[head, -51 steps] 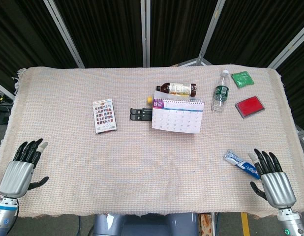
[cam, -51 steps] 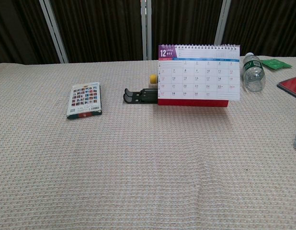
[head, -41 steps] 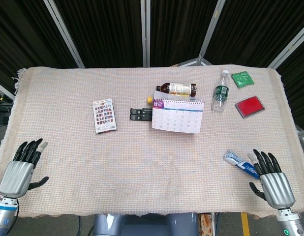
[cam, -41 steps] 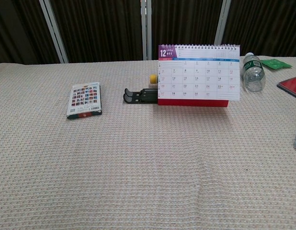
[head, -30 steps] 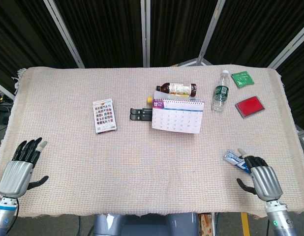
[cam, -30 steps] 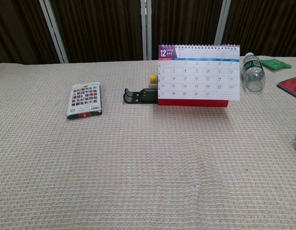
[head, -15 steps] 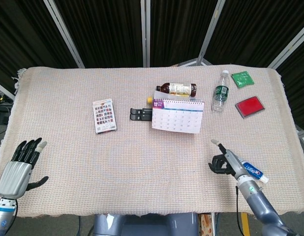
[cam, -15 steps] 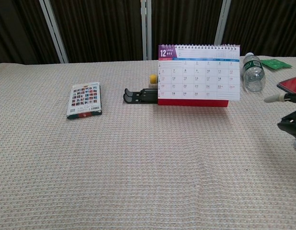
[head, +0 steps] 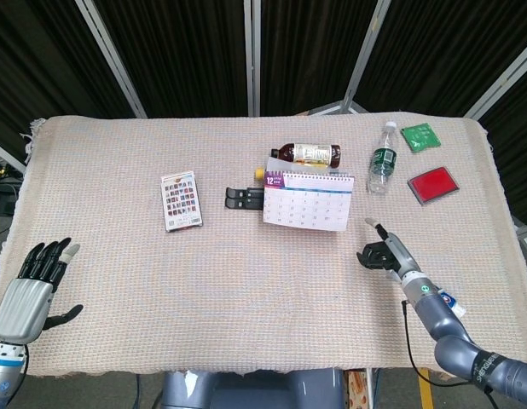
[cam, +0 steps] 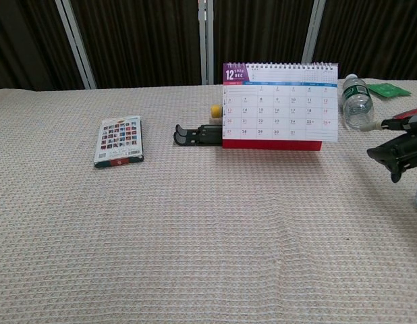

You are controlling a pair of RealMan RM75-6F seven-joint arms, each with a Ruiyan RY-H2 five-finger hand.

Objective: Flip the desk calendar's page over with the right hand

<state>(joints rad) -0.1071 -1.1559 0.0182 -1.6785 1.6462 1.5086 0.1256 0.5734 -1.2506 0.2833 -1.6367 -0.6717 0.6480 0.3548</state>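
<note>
The desk calendar stands upright at mid-table, its December page facing me; the chest view shows the calendar with its spiral binding on top. My right hand hovers above the cloth to the right of and nearer than the calendar, about a hand's width away, holding nothing. In the chest view the right hand is at the right edge, one light-tipped finger stretched toward the calendar and the thumb apart below it. My left hand is held above the near left corner, fingers spread, empty.
A card pack and a black folded stand lie left of the calendar. A brown bottle lies behind it. A water bottle, a green packet and a red box sit at the back right. A toothpaste tube lies under the right forearm.
My right hand moved down from the near right edge, turned on its side and travelled forward and left toward the calendar. The left hand and calendar stayed put.
</note>
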